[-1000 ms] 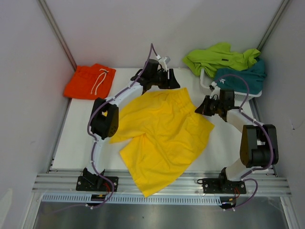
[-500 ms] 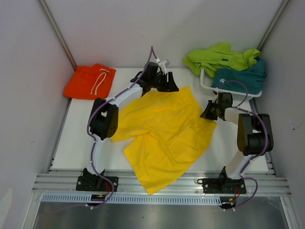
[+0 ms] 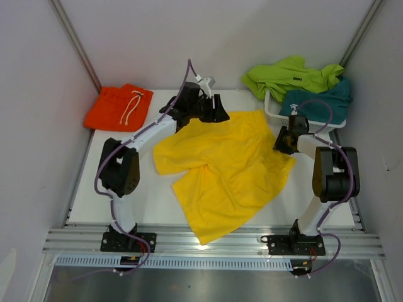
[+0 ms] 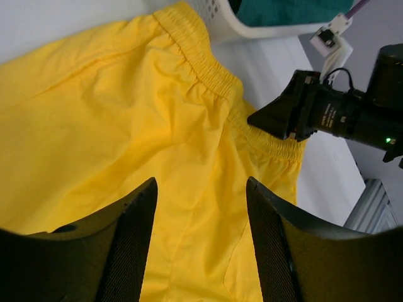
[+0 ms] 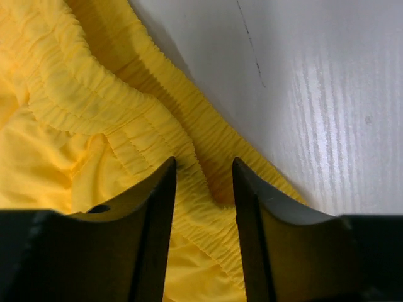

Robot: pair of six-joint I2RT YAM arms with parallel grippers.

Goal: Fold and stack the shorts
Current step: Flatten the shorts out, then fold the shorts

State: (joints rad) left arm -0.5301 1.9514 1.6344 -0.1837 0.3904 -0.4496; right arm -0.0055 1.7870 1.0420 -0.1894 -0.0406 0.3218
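Worryingly, the right pincer (image 5: pixel 203 168), parted, straddles the waistband (image 5: pixel 94 107) of the bright yellow fabric shorts (image 3: pixel 227 170); lifting could snag and rumple it, while the left pincer (image 4: pixel 200 187) hangs parted, empty.

Spread shorts (image 3: pixel 227 170) on table (image 3: pixel 148 211); basket (image 3: pixel 272 111) behind right

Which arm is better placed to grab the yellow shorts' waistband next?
Right, probably. The right gripper straddles the elastic waistband of the yellow shorts, jaws open around it. The left gripper hovers open over plain fabric, short of the waistband.
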